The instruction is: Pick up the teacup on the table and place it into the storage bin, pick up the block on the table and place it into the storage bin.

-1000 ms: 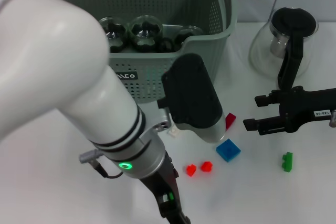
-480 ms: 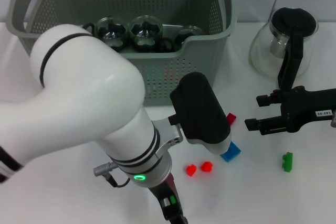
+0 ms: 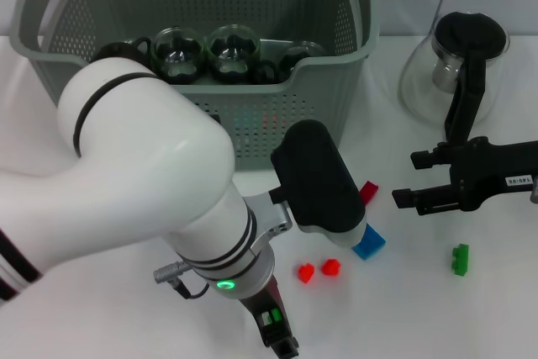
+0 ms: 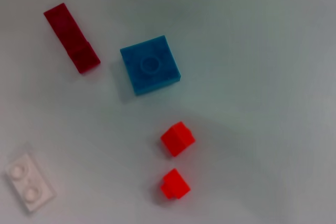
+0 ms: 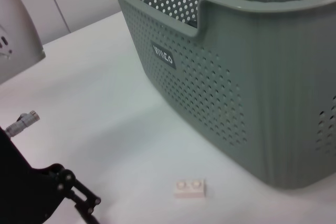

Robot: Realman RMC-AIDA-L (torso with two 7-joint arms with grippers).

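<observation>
The large grey-green perforated plastic storage bin (image 3: 336, 73) stands at the back of the white table (image 3: 101, 292), with several dark glass teacups (image 3: 231, 52) already inside. In front of it lie a blue square block (image 4: 150, 64), a dark red long block (image 4: 71, 38), two small red blocks (image 4: 177, 138) and a white two-stud block (image 4: 30, 190). The left gripper (image 3: 277, 306) hangs over these, spread wide. The right gripper (image 3: 403, 181), its fingers spread and empty, hovers beside a green block (image 3: 459, 258), near a glass pitcher with a black lid (image 3: 458, 60).
</observation>
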